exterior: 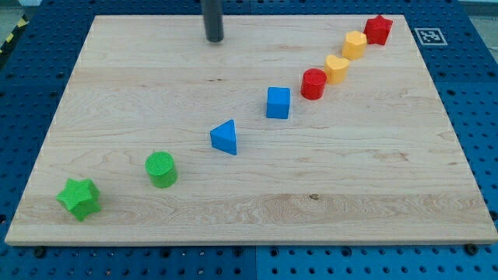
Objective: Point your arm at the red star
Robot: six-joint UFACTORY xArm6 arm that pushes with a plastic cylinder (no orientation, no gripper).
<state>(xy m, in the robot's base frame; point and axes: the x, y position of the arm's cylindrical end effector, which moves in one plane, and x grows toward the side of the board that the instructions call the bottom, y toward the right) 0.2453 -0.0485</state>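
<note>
The red star [379, 29] sits at the view's top right corner of the wooden board [249, 202]. My tip [214, 39] is near the view's top edge, left of centre, far to the left of the red star. Nothing touches the tip. The blocks form a diagonal line from the view's bottom left up to the red star.
Along the diagonal from the star downward: a yellow block [355, 44], another yellow block [336, 68], a red cylinder [313, 83], a blue cube [278, 103], a blue triangle [225, 138], a green cylinder [162, 169], a green star [79, 198].
</note>
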